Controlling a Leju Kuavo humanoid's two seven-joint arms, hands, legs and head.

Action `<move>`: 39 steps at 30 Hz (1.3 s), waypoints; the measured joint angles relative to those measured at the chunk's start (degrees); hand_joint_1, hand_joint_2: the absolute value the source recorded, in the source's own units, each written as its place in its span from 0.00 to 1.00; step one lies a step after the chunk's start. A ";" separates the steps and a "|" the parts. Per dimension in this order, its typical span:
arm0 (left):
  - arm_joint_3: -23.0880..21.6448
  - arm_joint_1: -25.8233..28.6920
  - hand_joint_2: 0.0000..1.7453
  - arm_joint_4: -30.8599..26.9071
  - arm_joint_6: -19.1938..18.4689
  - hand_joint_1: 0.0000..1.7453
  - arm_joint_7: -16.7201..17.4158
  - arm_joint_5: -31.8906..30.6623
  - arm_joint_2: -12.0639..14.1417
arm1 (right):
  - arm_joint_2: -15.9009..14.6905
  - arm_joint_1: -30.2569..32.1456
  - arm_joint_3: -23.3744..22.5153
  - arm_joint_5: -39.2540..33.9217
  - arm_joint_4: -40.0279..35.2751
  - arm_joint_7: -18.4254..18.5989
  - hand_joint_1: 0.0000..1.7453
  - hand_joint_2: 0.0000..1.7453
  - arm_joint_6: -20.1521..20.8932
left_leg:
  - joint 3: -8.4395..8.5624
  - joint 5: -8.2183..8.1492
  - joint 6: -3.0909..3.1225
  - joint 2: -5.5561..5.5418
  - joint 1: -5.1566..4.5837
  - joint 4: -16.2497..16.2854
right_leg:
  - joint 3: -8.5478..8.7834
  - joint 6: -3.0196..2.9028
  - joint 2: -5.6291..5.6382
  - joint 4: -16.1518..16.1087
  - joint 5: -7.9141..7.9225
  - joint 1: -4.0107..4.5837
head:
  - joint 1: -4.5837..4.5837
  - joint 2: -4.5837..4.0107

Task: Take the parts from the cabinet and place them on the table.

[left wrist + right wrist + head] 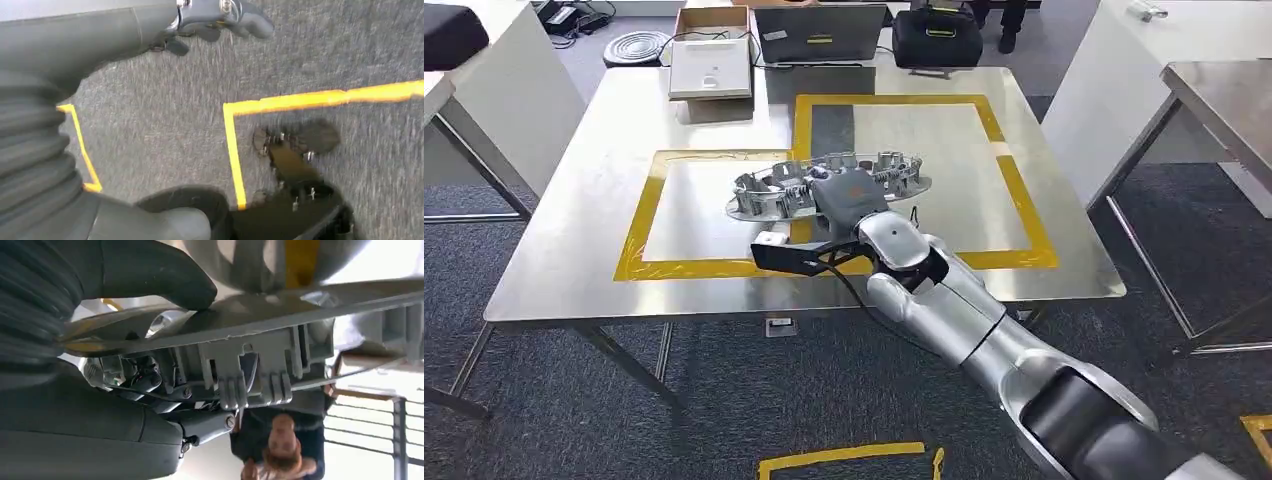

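Head view showed you the right hand (852, 196) stretched out over the square stainless-steel bench (574, 230), gripping the round grey metal part with ribbed brackets along its curved rim (769, 190). The part sat across the strip of yellow tape that divides the two marked rectangles (801, 125), tilted to the bench top and low over it; whether it touched the surface you could not tell from that angle. Levelling it first looked like the way to set it down without tipping, since it is wide and its weight runs out to either side of the grip.

In the right wrist view the thick grey thumb (150, 270) pressed on one face of the part's thin plate (250, 315) while the darker fingers (200, 422) lay under it, so the hand was clamped on the plate's edge rather than wrapped around it. That pinch probably suited a flat casting with no handle. A person stood beyond the bench in that view.

The left hand (220, 17) hung beside the body over grey carpet (165, 125) marked with yellow tape, its fingers curled in with nothing in them, kept out of the way of the placing.

By my reading the part was not yet at its place on the bench and still had to be moved before the release.
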 joint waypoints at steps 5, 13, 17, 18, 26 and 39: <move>-0.04 -0.90 1.00 0.02 -0.44 0.00 1.20 -1.44 -0.35 | 2.49 -6.24 -0.55 -3.19 12.02 0.57 1.00 1.00 3.54 | 0.14 -0.38 -0.84 -0.25 -0.45 0.31 | 5.58 -0.91 -0.11 -13.94 5.41 0.54 | 0.02 0.00; -0.11 -2.33 1.00 0.11 -1.33 0.00 1.09 -2.07 -0.55 | 4.91 -15.86 -5.01 -7.51 31.66 10.39 1.00 1.00 9.57 | 0.62 0.25 -1.44 -0.18 -0.45 -0.81 | 5.61 -1.33 0.12 -13.98 5.79 0.43 | -0.02 0.00; -0.11 -2.32 1.00 0.11 -1.33 0.00 1.11 -1.99 -0.55 | 3.96 -17.14 -6.25 -7.18 34.25 14.75 1.00 1.00 9.29 | 0.63 0.29 -1.68 -0.17 -0.45 -0.89 | 5.60 -1.44 0.11 -13.94 5.80 0.42 | 0.00 0.00; -0.11 -2.31 1.00 0.11 -1.31 0.00 1.22 -1.99 -0.52 | 3.58 -17.28 -6.79 -7.49 34.65 15.06 1.00 1.00 9.29 | 0.63 0.29 -1.68 -0.17 -0.46 -0.89 | 5.61 -1.47 0.12 -13.93 5.82 0.41 | -0.02 0.00; -0.11 -2.25 1.00 0.20 -1.31 0.00 2.73 -2.58 -0.50 | 1.61 -17.77 -8.50 -7.99 36.42 14.12 0.00 0.00 9.09 | 0.63 0.25 -1.70 -0.11 -0.51 -0.86 | 5.63 -1.43 0.18 -14.01 5.87 0.34 | 0.00 0.00; -0.09 -2.48 0.00 0.20 -1.46 0.00 2.10 -1.94 -0.50 | 1.61 -17.75 -9.11 -6.86 36.79 11.02 0.00 0.00 8.02 | 0.63 0.23 -1.66 -0.09 -0.53 -0.83 | 5.69 -1.41 0.18 -14.04 5.88 0.33 | 0.00 0.00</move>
